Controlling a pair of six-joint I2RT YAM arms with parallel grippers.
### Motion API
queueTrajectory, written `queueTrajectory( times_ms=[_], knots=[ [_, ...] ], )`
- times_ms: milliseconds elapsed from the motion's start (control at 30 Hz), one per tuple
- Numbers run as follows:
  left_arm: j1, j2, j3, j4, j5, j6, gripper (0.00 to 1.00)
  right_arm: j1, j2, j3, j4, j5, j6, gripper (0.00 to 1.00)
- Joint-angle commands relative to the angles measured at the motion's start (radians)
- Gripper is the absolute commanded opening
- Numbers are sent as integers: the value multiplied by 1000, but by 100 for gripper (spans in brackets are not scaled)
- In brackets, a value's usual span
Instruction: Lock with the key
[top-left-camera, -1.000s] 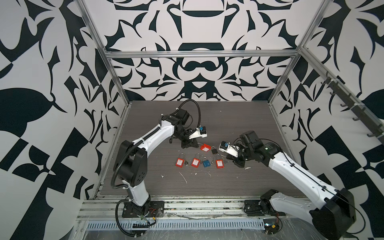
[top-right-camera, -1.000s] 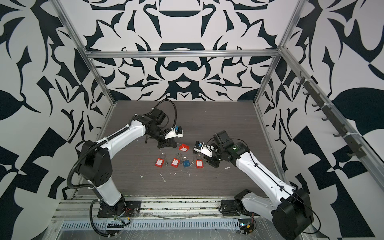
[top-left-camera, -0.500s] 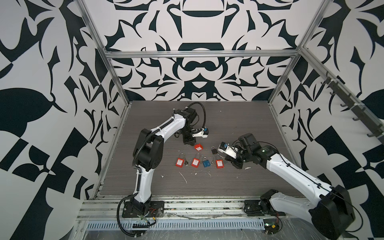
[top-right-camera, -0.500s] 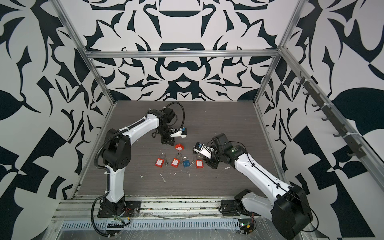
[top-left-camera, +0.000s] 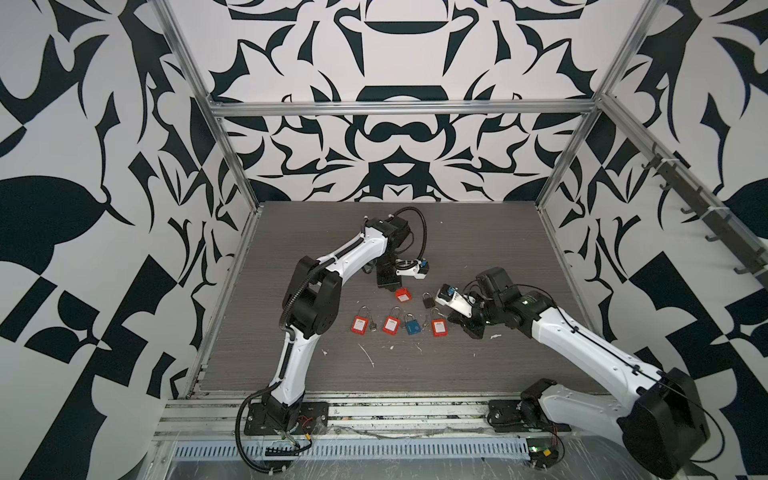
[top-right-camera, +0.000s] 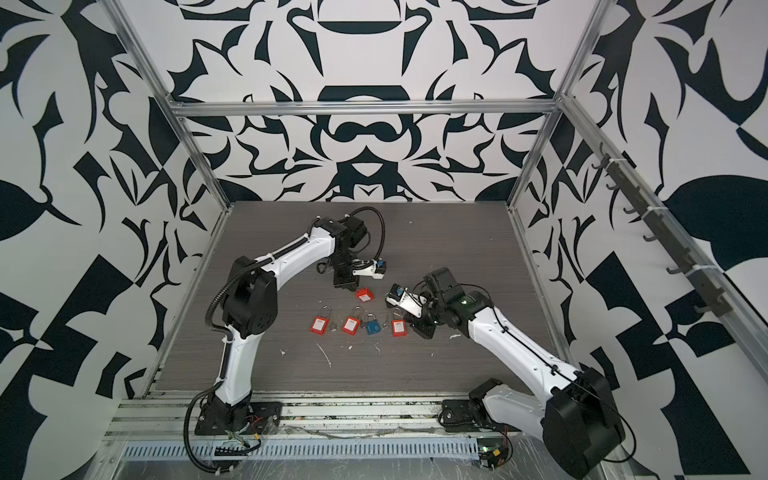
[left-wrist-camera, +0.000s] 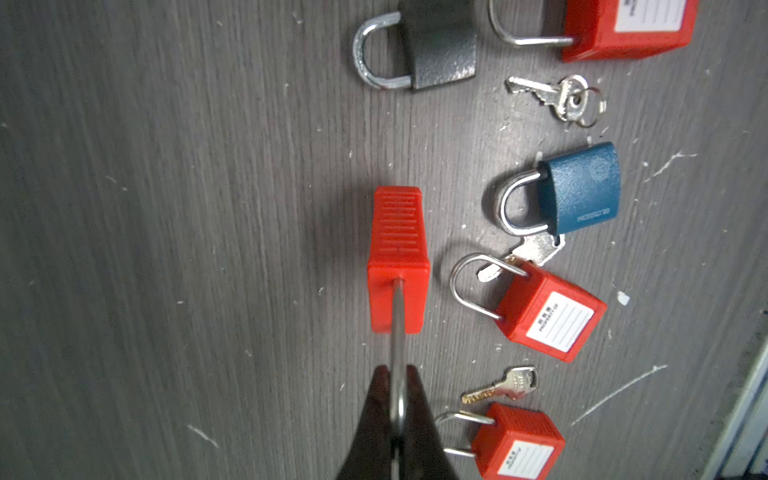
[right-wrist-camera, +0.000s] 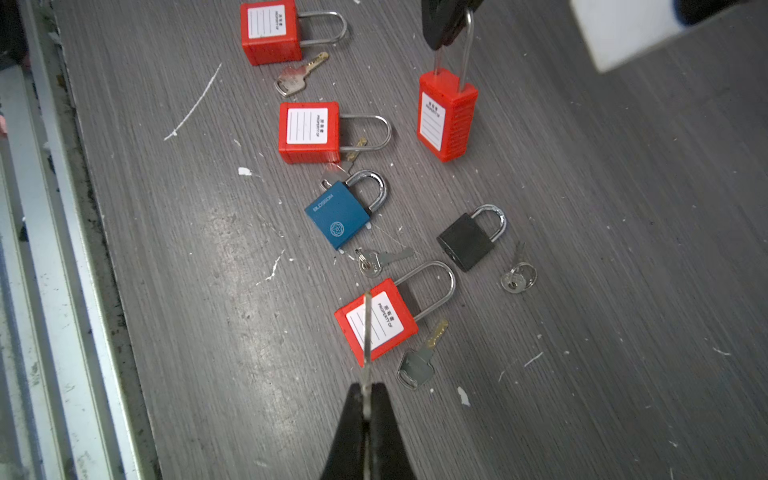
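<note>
My left gripper (left-wrist-camera: 397, 376) is shut on the shackle of a red padlock (left-wrist-camera: 398, 257). The padlock hangs upright just over the table near the middle in both top views (top-left-camera: 403, 295) (top-right-camera: 365, 295). The right wrist view shows the same red padlock (right-wrist-camera: 446, 118) with a white label, and the left gripper (right-wrist-camera: 448, 39) pinching its shackle. My right gripper (right-wrist-camera: 366, 390) is shut on a thin silver key (right-wrist-camera: 366, 332), seen edge-on and pointing forward. In a top view the right gripper (top-left-camera: 462, 323) is right of the padlock row. The key is too small to see there.
On the wood table lie three red padlocks (top-left-camera: 360, 324) (top-left-camera: 391, 324) (top-left-camera: 439, 327), a blue padlock (top-left-camera: 412, 328) and a black padlock (top-left-camera: 427, 300). Loose keys (right-wrist-camera: 415, 365) (right-wrist-camera: 517, 278) lie beside them. The table's front metal rail (right-wrist-camera: 50, 249) is close by.
The left arm's elbow has swung right and its wrist has turned, while the red padlock stays almost in place. The right gripper has barely moved.
</note>
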Motion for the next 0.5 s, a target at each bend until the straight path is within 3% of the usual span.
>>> queueTrajectory(
  times_ms=[0, 467],
  knots=[
    [-12, 33, 18, -91, -11, 20, 0, -2, 4, 24, 10, -32, 27, 0],
    [-48, 32, 14, -153, -13, 13, 0, -2, 15, 14, 20, -59, 43, 0]
  ],
)
